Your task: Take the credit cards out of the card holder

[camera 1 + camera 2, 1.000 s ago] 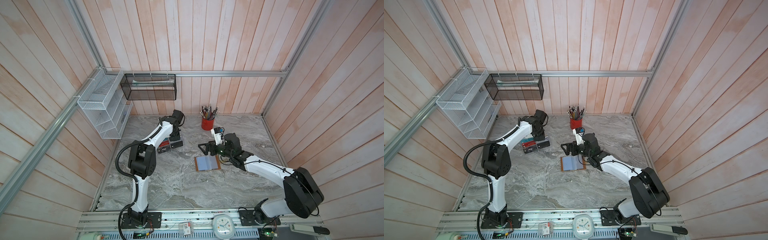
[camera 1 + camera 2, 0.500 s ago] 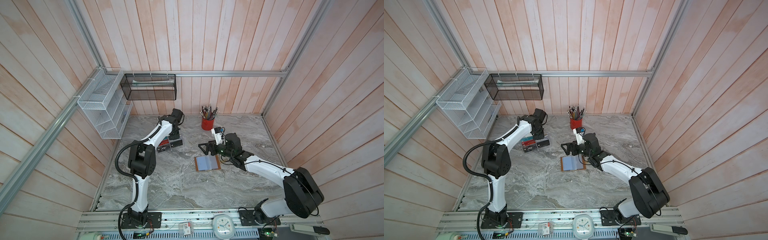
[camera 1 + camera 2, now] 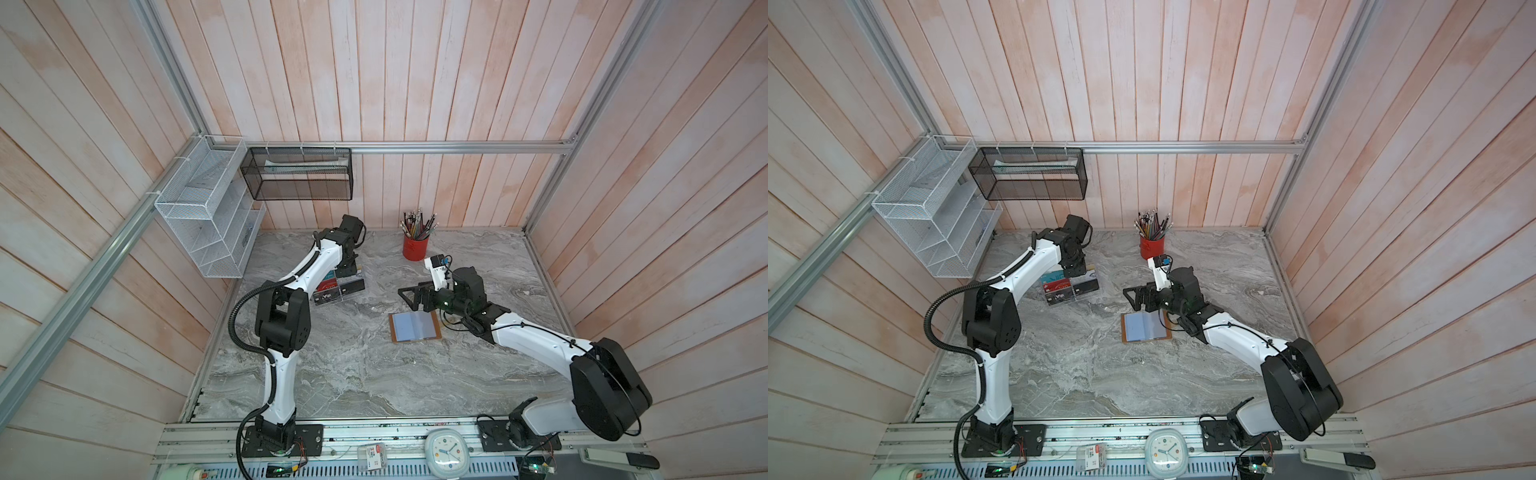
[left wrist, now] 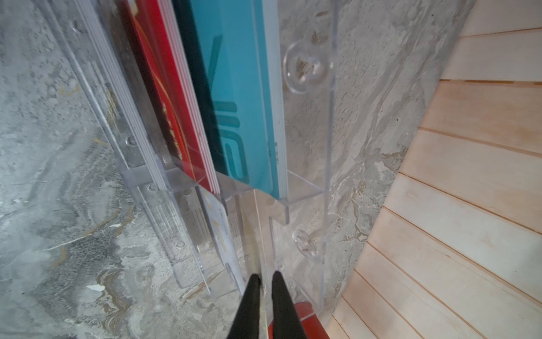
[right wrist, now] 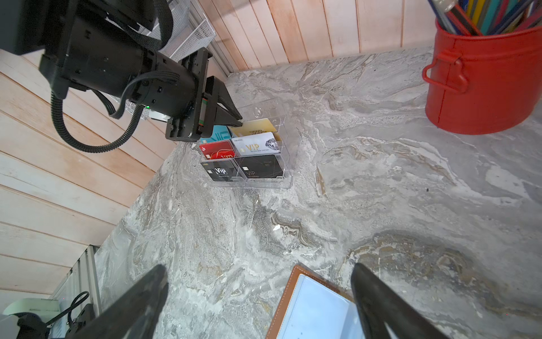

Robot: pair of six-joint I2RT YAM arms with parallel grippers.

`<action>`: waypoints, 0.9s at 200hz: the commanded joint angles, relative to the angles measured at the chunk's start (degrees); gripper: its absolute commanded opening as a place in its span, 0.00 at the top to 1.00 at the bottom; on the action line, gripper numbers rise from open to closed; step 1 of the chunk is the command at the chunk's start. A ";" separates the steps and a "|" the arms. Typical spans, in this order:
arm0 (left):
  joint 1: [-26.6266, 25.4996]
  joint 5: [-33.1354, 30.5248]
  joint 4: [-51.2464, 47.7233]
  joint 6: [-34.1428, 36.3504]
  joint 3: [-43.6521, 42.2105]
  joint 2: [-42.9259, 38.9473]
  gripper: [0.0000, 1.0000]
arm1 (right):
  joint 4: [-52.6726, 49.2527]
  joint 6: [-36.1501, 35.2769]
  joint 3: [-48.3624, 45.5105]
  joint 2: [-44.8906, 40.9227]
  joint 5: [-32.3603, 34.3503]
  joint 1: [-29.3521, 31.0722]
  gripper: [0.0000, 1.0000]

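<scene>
The tan card holder [image 3: 414,327] [image 3: 1145,327] [image 5: 293,302] lies open and flat, its pale sleeves facing up. The gold [image 5: 255,126], silver [image 5: 254,144] and black [image 5: 262,168] credit cards stand in a clear acrylic rack [image 3: 353,291] [image 5: 286,179] beside teal, red and black Vip cards. My left gripper [image 3: 348,271] [image 4: 265,278] points down into the rack's back tier. Its fingers stand a slit apart, and the gold card's thin edge [image 4: 254,255] lies against one of them. My right gripper [image 3: 409,297] [image 5: 258,273] hangs wide open and empty over the holder's far corner.
A red cup of pencils [image 3: 415,247] [image 5: 484,88] stands at the back of the marble table. A white wire shelf [image 3: 208,216] and a black mesh basket [image 3: 299,174] hang on the walls at the back left. Wooden walls close in three sides.
The left gripper's fingers have parted slightly over the rack. Both arms have moved slightly.
</scene>
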 commanded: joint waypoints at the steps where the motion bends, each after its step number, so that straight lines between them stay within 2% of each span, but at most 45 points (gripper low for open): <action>1: 0.34 -2.18 -0.46 -14.90 2.03 1.04 0.87 | 0.41 0.07 -0.23 -1.07 -0.63 -0.34 0.02; 76: 0.30 -4.40 1.43 -11.41 2.72 -0.17 0.86 | -1.10 -0.51 1.99 1.06 -0.62 -0.54 0.02; 127: 0.80 -7.75 4.54 -4.23 1.49 -5.01 0.82 | -1.74 -0.12 6.66 5.26 -3.10 -1.29 0.02; 166: 1.16 -9.72 11.92 2.84 -7.30 -13.70 0.76 | -3.04 -0.03 12.72 10.86 -6.59 -1.36 0.02; 180: 1.55 -9.68 16.27 5.59 -12.63 -18.16 0.69 | -3.08 0.22 15.31 13.67 -9.05 -1.30 0.02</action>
